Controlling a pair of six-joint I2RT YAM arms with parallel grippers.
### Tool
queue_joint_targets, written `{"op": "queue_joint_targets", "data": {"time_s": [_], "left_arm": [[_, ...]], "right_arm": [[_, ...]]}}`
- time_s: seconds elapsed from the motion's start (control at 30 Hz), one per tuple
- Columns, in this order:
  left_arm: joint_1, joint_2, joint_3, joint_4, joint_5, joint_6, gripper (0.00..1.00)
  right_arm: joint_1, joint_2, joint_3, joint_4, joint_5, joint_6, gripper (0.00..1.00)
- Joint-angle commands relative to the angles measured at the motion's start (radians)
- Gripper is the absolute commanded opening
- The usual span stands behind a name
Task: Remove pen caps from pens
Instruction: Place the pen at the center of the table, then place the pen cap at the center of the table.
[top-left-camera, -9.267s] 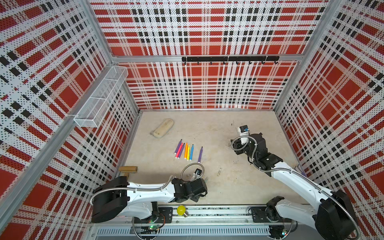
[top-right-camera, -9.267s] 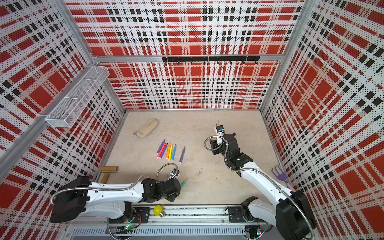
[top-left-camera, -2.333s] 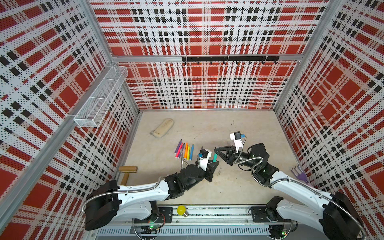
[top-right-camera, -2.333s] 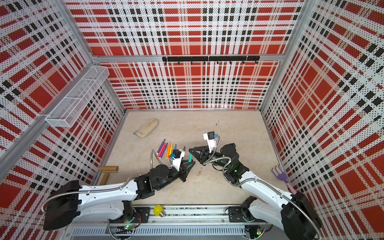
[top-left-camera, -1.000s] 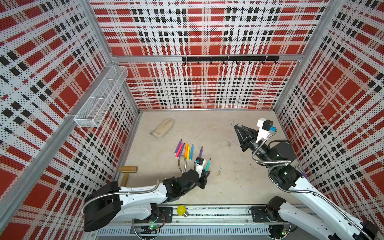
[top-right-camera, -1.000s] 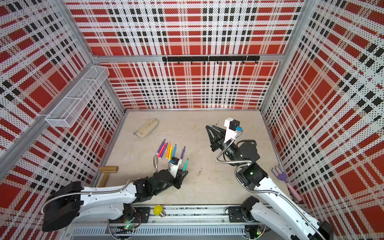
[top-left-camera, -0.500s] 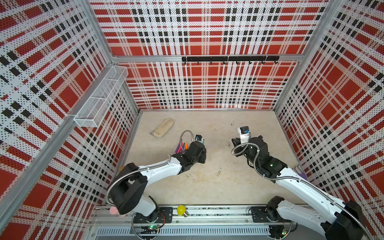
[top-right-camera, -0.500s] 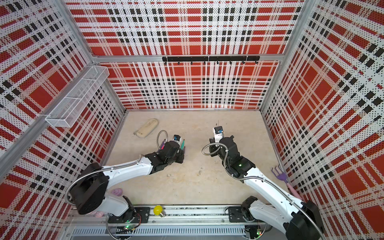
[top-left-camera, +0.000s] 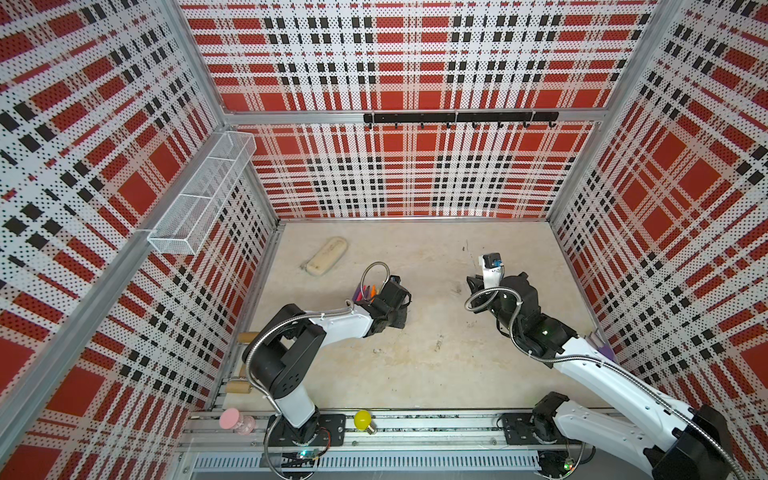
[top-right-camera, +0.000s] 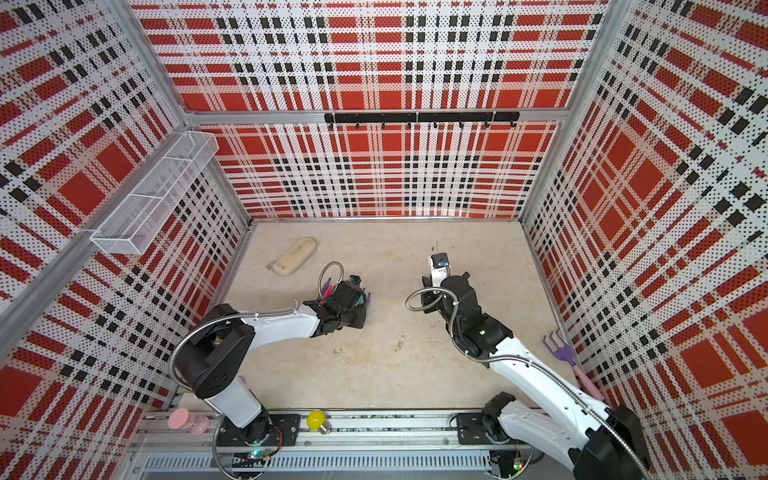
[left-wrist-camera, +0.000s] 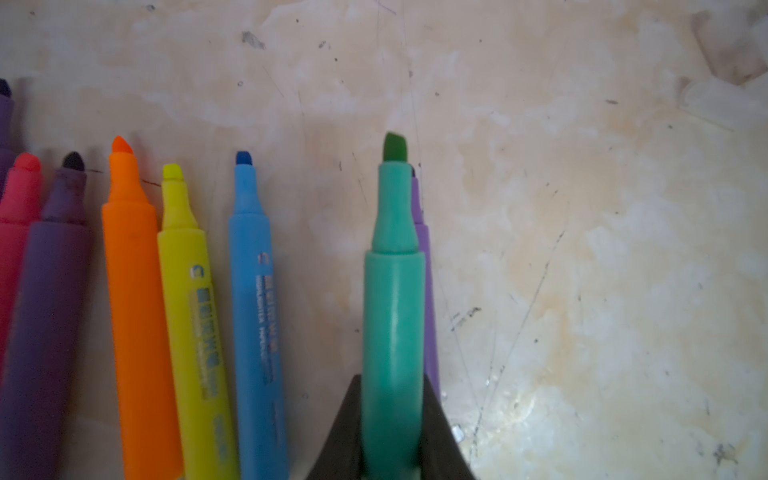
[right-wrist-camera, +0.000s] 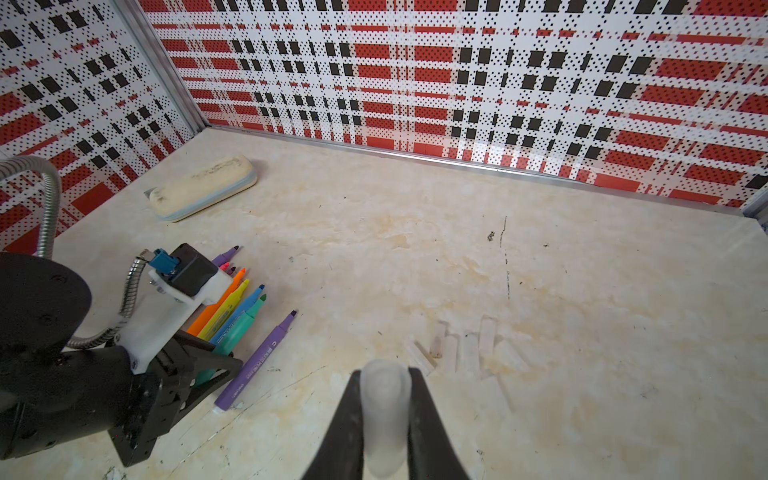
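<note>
The nearest risk lay at the left gripper (left-wrist-camera: 392, 380). Its jaws were pinched on the barrel of the teal pen (left-wrist-camera: 392, 291), whose bare green tip pointed forward directly over the lilac pen (left-wrist-camera: 429, 291) lying on the table (left-wrist-camera: 582, 249). Let go there, the teal pen would probably have landed across the lilac barrel and rolled, or knocked the row of other pens (left-wrist-camera: 133, 291). Lowered nose-first, it could have smeared ink on the table. The gap beside the blue pen (left-wrist-camera: 253, 291) looked a safer place to set it.

The right gripper (right-wrist-camera: 385, 386) had its jaws pressed on a pale, see-through pen cap (right-wrist-camera: 384, 432), seemingly above the table and a little short of the loose pile of caps (right-wrist-camera: 469, 353). Dropped from there, so light a sleeve could have bounced or rolled away. Being close to the table's colour, it would have been hard to find again.

Every pen tip in the left wrist view was bare, so this was likely the last cap. In a top view the left wrist covered most of the pens, just left of the frame's centre. The right gripper sat right of centre, well apart. A beige pouch (top-left-camera: 326, 262) lay further up and to the left.
</note>
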Motion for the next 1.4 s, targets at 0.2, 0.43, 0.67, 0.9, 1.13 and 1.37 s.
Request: {"op": "queue_joint_targets", "data": {"time_s": [0.2,0.43,0.67,0.9,1.13,1.37], "left_arm": [[0.026,0.026,0.003,0.043,0.008,0.016,0.13],[0.036,0.022,0.009,0.046,0.000,0.031,0.25],[0.037,0.020,0.010,0.052,-0.002,0.036,0.28],[0.030,-0.142,-0.022,0.047,0.000,0.047,0.30],[-0.036,-0.477,-0.051,-0.064,-0.072,0.074,0.33],[-0.062,-0.740,-0.114,-0.146,-0.133,0.067,0.38]], "right_arm": [[0.000,-0.001,-0.004,0.032,0.003,-0.010,0.00],[0.001,0.017,-0.001,0.035,-0.006,-0.011,0.00],[0.000,0.030,0.007,0.024,-0.007,-0.010,0.00],[-0.041,0.141,0.036,-0.002,-0.026,-0.004,0.00],[-0.055,0.446,0.261,-0.190,0.141,-0.071,0.00],[-0.077,0.624,0.329,-0.238,0.144,-0.079,0.01]]}}
